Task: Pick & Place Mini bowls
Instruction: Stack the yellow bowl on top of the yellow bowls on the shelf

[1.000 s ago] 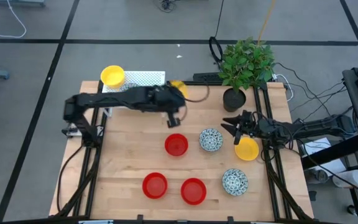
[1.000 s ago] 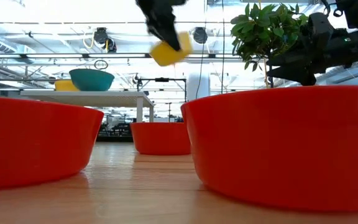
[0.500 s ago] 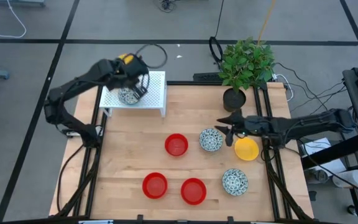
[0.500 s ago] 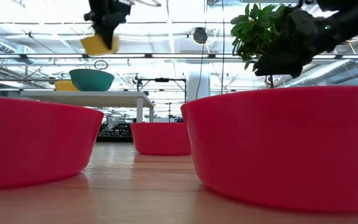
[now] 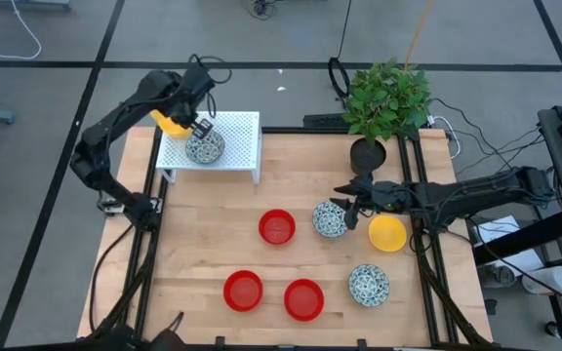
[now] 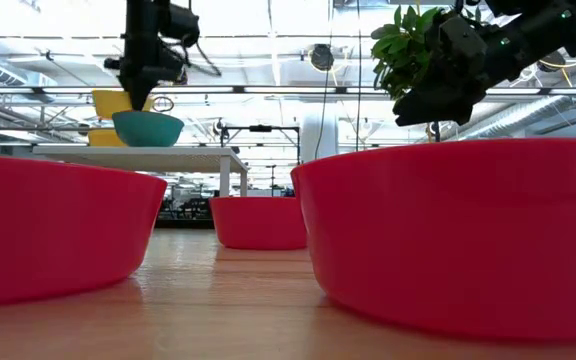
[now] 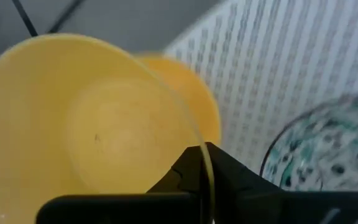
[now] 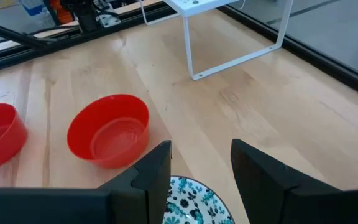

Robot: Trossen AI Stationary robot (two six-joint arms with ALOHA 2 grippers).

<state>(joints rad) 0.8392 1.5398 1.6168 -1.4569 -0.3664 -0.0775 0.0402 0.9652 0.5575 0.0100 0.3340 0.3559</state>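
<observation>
Left tool point(image 5: 195, 124) grips yellow bowl point(image 7: 86, 118) rim over rack point(image 5: 237, 136); right tool point(image 8: 201, 163) part open above speckled bowl point(image 8: 194, 200)

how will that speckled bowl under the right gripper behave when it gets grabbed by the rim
The speckled bowl looks glossy and rigid, so it probably keeps its shape but may slip between the fingers of the open right gripper. It sits on smooth wood, so a nudge would likely slide it. It's low and wide, so tipping seems unlikely.
</observation>
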